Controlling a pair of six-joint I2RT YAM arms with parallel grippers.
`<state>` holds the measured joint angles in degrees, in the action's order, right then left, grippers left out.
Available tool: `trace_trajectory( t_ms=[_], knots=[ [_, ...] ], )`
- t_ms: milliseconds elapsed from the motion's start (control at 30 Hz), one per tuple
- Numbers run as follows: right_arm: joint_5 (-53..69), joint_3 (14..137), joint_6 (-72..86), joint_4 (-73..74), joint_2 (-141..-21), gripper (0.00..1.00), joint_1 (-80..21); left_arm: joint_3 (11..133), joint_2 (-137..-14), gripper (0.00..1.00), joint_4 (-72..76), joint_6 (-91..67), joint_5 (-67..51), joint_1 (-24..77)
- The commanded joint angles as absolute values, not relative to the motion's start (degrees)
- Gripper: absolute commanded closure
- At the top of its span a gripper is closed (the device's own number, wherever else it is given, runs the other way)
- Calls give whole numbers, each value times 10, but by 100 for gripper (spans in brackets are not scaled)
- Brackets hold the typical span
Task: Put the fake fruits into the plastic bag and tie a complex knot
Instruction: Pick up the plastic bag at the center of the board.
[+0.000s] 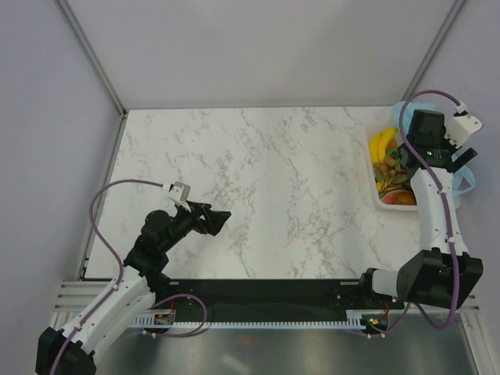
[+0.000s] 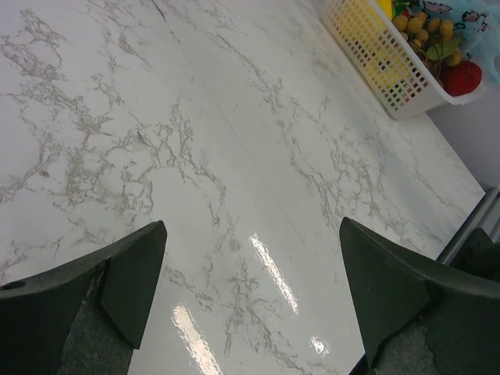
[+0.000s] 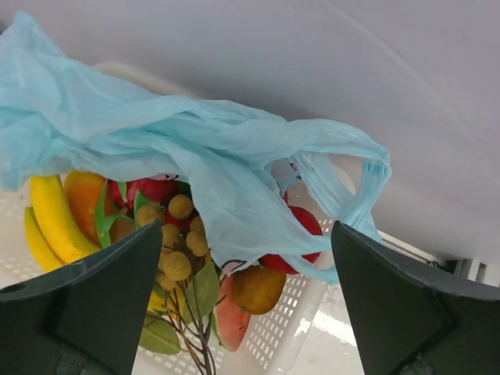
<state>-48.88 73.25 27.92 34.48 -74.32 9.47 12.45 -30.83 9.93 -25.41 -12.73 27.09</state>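
now, both my right fingers [image 3: 94, 305] and left fingers [image 2: 117, 285] gape empty; i should pinch the plastic bag [image 3: 195, 156] by its handle loop [image 3: 367, 176], clear of the fake fruits [image 3: 176, 242]

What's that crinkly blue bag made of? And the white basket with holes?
The blue bag looks like thin plastic film: see-through, wrinkled, faintly shiny, drooping in soft folds. The white basket is probably hard moulded plastic: a stiff grid of square holes with a smooth rim.
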Motion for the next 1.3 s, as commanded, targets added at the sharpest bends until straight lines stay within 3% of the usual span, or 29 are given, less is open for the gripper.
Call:
trace_trajectory(
  t_ms=[0, 300, 467, 500, 567, 600, 667, 800, 967, 1100, 1267],
  knots=[
    [-455, 712, 319, 339, -758, 2, 133, 135, -311, 0, 127, -234, -148, 272],
    [-370, 714, 346, 297, -842, 5, 176, 134, -318, 0, 133, -234, -150, 272],
    [-373, 706, 370, 292, -874, 20, 176, 135, -320, 0, 133, -234, -150, 272],
    [-373, 703, 372, 293, -877, 31, 176, 134, -319, 0, 133, -233, -149, 272],
    [-363, 698, 370, 291, -875, 43, 176, 134, -314, 0, 133, -233, -148, 272],
    [-362, 693, 368, 288, -872, 67, 176, 134, -313, 0, 132, -233, -148, 272],
    [-357, 686, 365, 280, -853, 100, 176, 134, -310, 0, 131, -232, -148, 272],
    [-364, 683, 340, 275, -815, 100, 170, 135, -314, 0, 131, -232, -147, 272],
    [-451, 716, 290, 280, -767, 100, 75, 137, -316, 0, 131, -232, -148, 272],
    [-411, 772, 274, 312, -765, 100, 15, 137, -317, 0, 130, -230, -147, 272],
    [-267, 782, 276, 323, -744, 100, -67, 139, -314, 0, 127, -229, -145, 272]
  ],
)
